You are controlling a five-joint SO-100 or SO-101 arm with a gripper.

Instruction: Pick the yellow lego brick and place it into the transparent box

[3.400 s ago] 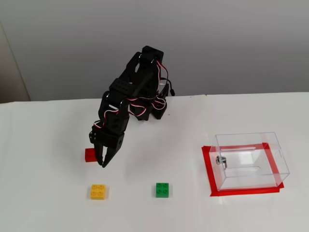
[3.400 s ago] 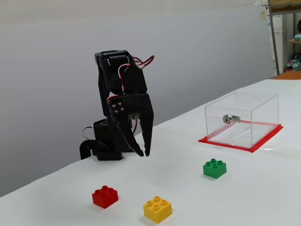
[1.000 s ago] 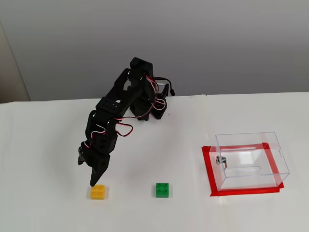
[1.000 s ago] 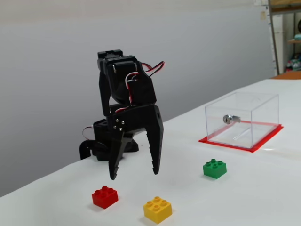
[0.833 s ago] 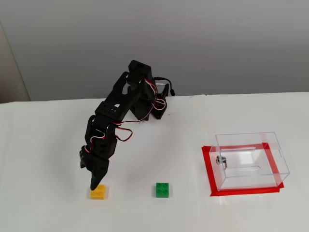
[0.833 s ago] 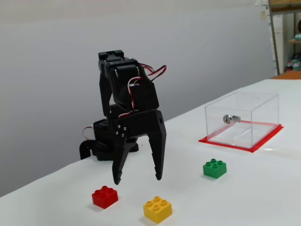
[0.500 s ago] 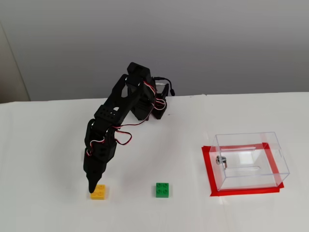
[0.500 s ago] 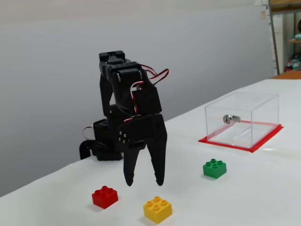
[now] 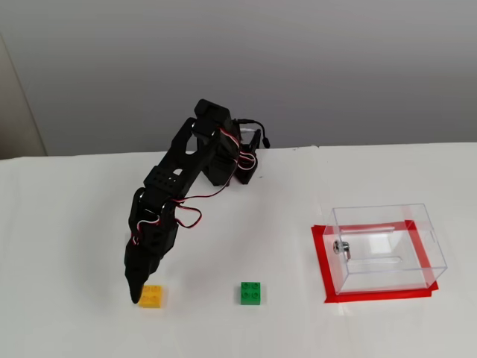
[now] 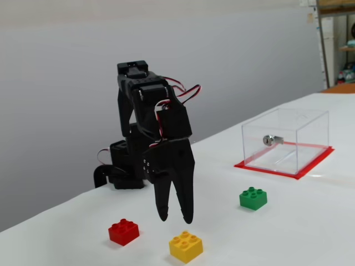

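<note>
The yellow lego brick (image 9: 151, 296) (image 10: 186, 246) lies on the white table near its front edge. My gripper (image 10: 175, 217) (image 9: 136, 293) points down at a slant, its tips just above the table. In a fixed view it sits just left of the brick. Its two fingers stand a little apart with nothing between them. The brick is outside the fingers, close to the tips. The transparent box (image 9: 384, 246) (image 10: 285, 141) stands empty on a red tape frame, far to the right in both fixed views, with a small metal fitting (image 10: 268, 140) on one wall.
A green brick (image 9: 250, 293) (image 10: 253, 198) lies between the yellow brick and the box. A red brick (image 10: 123, 231) lies left of the yellow one in a fixed view; in the other the arm hides it. The arm's base (image 9: 242, 168) stands at the back.
</note>
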